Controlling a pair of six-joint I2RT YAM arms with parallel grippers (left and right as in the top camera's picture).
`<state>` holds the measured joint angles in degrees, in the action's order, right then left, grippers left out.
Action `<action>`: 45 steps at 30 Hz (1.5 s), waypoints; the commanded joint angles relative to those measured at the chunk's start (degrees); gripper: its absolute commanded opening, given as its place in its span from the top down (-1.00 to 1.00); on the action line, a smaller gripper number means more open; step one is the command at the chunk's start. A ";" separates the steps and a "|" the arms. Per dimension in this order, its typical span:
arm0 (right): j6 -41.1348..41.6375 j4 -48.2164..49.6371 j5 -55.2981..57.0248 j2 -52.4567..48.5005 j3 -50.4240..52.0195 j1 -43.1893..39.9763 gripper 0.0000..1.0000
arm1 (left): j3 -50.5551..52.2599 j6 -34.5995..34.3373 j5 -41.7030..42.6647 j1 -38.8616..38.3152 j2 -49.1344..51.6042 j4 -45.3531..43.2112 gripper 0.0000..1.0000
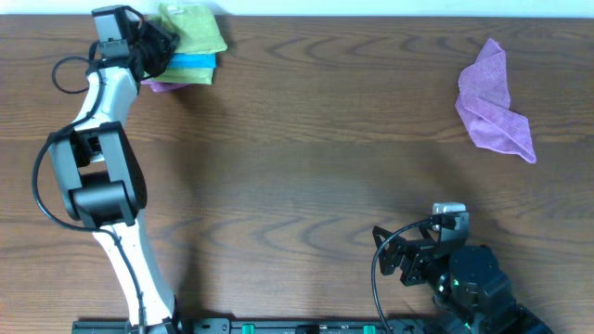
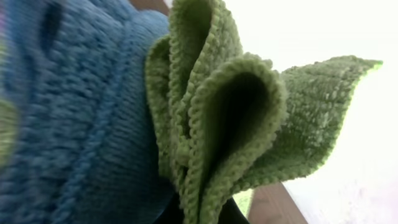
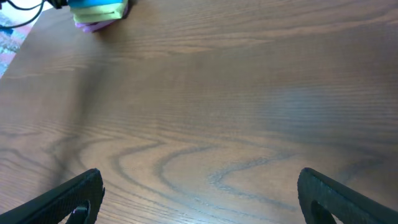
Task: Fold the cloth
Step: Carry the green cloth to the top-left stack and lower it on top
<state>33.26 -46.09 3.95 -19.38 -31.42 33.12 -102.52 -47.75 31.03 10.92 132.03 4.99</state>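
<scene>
1. The table [image 1: 306,139] is dark brown wood with a strong wavy grain and fills nearly all of the overhead view. A thin pale strip runs along the top edge of the frame beyond it.
2. A crumpled purple cloth [image 1: 495,102] lies unfolded in the upper right of the overhead view, well apart from both arms.
3. In the upper left sits a small stack. A green cloth [image 1: 193,30] is on top, a blue cloth [image 1: 190,65] is under it, and a purple layer [image 1: 167,85] peeks out at the bottom.
4. The left arm reaches up the left side of the frame, and the left gripper [image 1: 156,44] is at the stack's left edge, against the green cloth.
5. In the left wrist view the green cloth fills the centre in loose upright folds with the blue cloth pressed beside it on the left. This gripper is clamped shut.
6. Behind the folds the background is washed-out white, and a sliver of brown table shows at lower right.
7. The right gripper [image 3: 200,190] is low in the frame over bare wood with its black fingers [image 3: 68,200] spread wide and nothing between them.
8. In the right wrist view the stack appears far off at the upper left, near the table's edge.
9. A black rail [image 1: 278,327] runs along the bottom edge of the overhead view.
</scene>
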 commanded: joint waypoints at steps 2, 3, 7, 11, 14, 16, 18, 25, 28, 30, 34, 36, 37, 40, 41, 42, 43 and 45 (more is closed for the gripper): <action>-0.74 -0.09 0.70 0.26 0.13 -0.48 -0.99 | -1.57 1.66 -0.96 2.60 0.20 1.03 0.89; -0.74 -0.09 0.70 0.26 0.13 -0.48 -0.99 | -1.57 1.77 -0.79 3.08 0.20 1.22 0.89; -0.74 -0.09 0.70 0.26 0.15 -0.48 -0.98 | -1.57 2.47 0.57 4.55 0.20 1.25 0.89; -0.74 -0.11 0.70 0.26 0.13 -0.48 -0.99 | -1.57 4.55 2.62 5.31 0.20 1.25 0.54; -0.74 -0.11 0.70 0.26 0.15 -0.48 -0.98 | -1.57 4.52 3.13 5.29 0.20 1.22 0.13; -0.74 -0.11 0.70 0.26 0.15 -0.48 -0.98 | -1.57 4.57 3.28 5.31 0.20 1.20 -0.09; -0.74 -0.09 0.70 0.26 0.13 -0.48 -0.98 | -1.57 5.25 3.87 5.31 0.20 1.16 -0.40; -0.74 -0.11 0.70 0.26 0.15 -0.48 -0.98 | -1.57 5.62 5.88 5.97 -1.38 1.77 -0.92; -0.74 -0.11 0.70 0.26 0.15 -0.48 -0.98 | -1.57 7.26 3.93 6.56 -3.98 4.39 -0.91; -0.74 -0.09 0.70 0.26 0.13 -0.48 -0.98 | -1.57 9.68 2.71 6.73 -6.21 7.13 -0.91; -0.74 -0.11 0.70 0.26 0.13 -0.48 -0.98 | -1.57 13.60 -1.11 6.73 -10.23 13.03 -0.91; -0.74 -0.11 0.70 0.26 0.13 -0.48 -0.99 | -1.57 14.93 -1.40 6.80 -11.74 15.06 -0.91; -0.74 -0.11 0.70 0.26 0.13 -0.48 -0.98 | -1.57 15.19 -1.40 6.80 -12.31 16.28 -0.91; -0.74 -0.11 0.70 0.26 0.13 -0.48 -0.99 | -1.57 17.29 -1.44 6.80 -14.12 20.72 -0.92; -0.74 -0.11 0.70 0.26 0.13 -0.48 -0.98 | -1.57 18.51 -1.46 6.80 -14.71 22.08 -0.91; -0.74 -0.09 0.70 0.26 0.13 -0.48 -0.99 | -1.57 20.02 -1.53 6.69 -15.34 23.43 -0.91; -0.74 -0.09 0.70 0.26 0.13 -0.48 -0.99 | -1.57 21.44 -1.75 6.62 -16.09 25.05 -0.92; -0.74 -0.09 0.70 0.26 0.13 -0.48 -0.99 | -1.57 24.13 -3.15 6.25 -17.70 28.35 -0.91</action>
<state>33.26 -46.09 3.92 -19.38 -31.42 33.12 -103.02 -29.54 29.91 17.50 117.19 31.16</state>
